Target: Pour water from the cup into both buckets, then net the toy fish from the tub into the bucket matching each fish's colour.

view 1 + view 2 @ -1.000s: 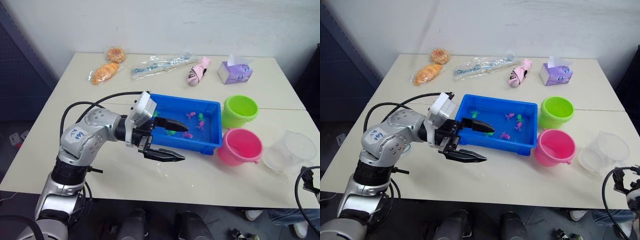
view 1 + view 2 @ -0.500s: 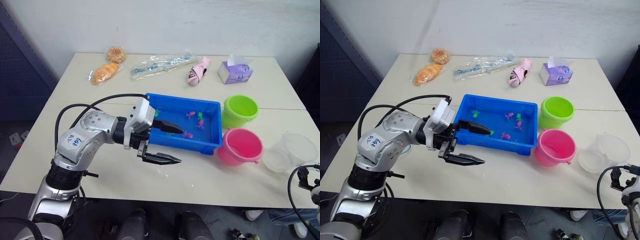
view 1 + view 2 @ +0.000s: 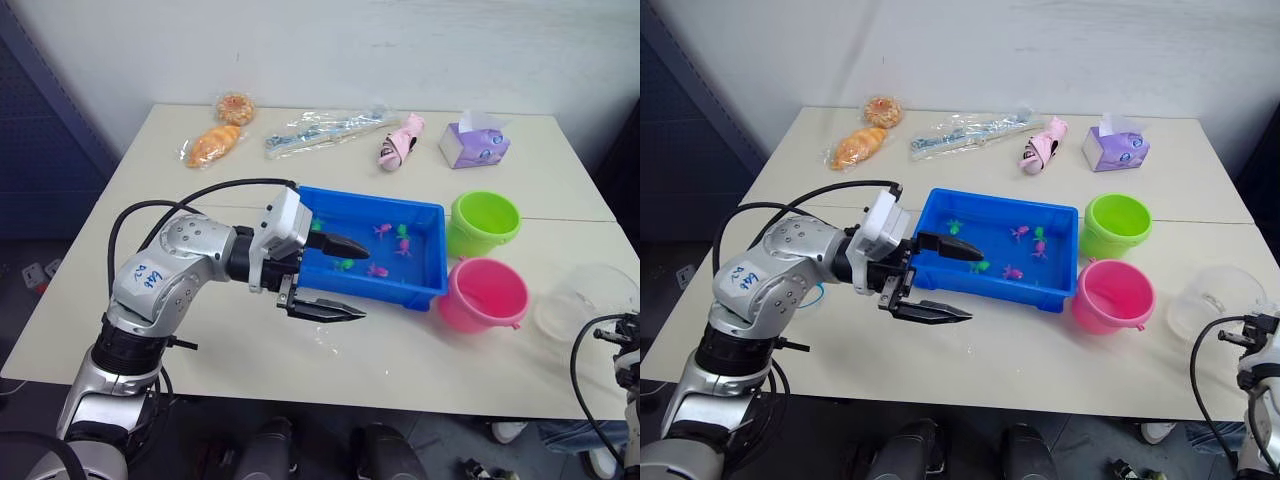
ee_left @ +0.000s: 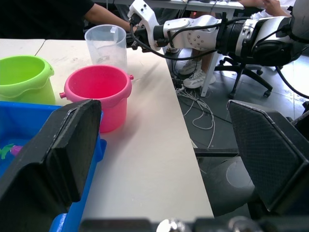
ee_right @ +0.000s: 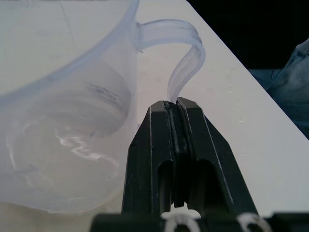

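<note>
The clear cup (image 3: 590, 300) stands at the table's right end with water in its bottom (image 5: 72, 145). My right gripper (image 5: 175, 102) is shut on the cup's thin handle (image 5: 186, 58). Left of the cup are the pink bucket (image 3: 486, 293) and, behind it, the lime green bucket (image 3: 483, 222). In the blue tub (image 3: 372, 196) lie several tiny fish, among them a pink one (image 3: 377, 270) and a green one (image 3: 343, 264). My left gripper (image 3: 362, 280) hangs open over the tub's near left corner, holding nothing.
Along the table's back edge lie two wrapped pastries (image 3: 212, 146), a long clear bag (image 3: 325, 128), a pink plush toy (image 3: 398, 142) and a purple tissue box (image 3: 474, 145). The table's right edge runs just beyond the cup. A person sits past that edge (image 4: 58, 14).
My right gripper has closed on the cup's handle, and the cup has shifted a little. The left arm has drifted slightly by the tub, still open.
</note>
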You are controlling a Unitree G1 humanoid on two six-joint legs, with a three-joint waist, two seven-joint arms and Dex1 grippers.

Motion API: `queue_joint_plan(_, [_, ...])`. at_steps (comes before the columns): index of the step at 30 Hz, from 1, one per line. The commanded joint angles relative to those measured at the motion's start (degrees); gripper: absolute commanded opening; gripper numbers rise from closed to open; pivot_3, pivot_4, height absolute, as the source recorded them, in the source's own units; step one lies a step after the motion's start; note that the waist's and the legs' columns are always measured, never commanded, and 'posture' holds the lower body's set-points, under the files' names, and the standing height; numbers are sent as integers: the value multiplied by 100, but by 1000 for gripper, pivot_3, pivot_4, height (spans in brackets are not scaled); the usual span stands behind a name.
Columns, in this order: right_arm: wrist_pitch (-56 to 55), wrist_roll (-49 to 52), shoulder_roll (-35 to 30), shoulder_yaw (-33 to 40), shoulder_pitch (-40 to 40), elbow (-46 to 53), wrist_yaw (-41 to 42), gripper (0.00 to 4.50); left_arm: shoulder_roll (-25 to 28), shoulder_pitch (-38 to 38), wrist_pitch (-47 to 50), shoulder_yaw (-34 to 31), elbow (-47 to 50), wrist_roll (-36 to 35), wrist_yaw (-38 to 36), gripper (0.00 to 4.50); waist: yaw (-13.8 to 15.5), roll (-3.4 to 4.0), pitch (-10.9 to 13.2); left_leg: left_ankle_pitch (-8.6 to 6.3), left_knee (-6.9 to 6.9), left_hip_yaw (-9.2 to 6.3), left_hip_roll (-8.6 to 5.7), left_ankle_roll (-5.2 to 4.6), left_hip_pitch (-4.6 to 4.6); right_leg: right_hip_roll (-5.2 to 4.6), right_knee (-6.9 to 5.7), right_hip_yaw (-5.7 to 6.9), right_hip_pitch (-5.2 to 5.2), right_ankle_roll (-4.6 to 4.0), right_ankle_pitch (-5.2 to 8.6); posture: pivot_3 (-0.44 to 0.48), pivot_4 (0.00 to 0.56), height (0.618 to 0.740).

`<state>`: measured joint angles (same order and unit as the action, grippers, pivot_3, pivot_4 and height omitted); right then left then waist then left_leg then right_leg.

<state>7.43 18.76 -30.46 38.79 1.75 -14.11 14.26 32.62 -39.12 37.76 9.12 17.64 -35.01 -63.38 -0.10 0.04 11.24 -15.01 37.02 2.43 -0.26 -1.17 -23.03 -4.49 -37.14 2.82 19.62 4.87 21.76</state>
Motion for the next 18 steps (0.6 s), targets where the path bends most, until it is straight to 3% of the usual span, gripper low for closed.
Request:
queue_joint_plan(1, [-274,350,36,374,172,650,86,91,25,-113,-109,-114,61,11,21,4500,1,0,0,0,0,0,0,0,0,0,0,0,0,0,0,0,150,739])
queue_joint_plan(8, [118,542,-20,533,553,1928,-80,91,-35,-79,-177,-57,-7,42,18,4500,-1,5,3,0,0,-1,1,0,-1,0,0,0,0,0,0,0,150,739])
queue_joint_plan(12, [678,431,-85,480,791,2141,-247,91,-95,-102,-227,-20,-62,52,-20,4500,4,5,3,0,-1,-1,1,0,0,0,0,-1,0,0,0,0,150,739])
queue_joint_plan(18, [641,597,39,643,872,2372,-272,91,-168,-115,-325,12,-232,97,-53,4500,6,6,3,0,-1,-1,1,0,-1,0,0,-1,1,0,0,0,150,739])
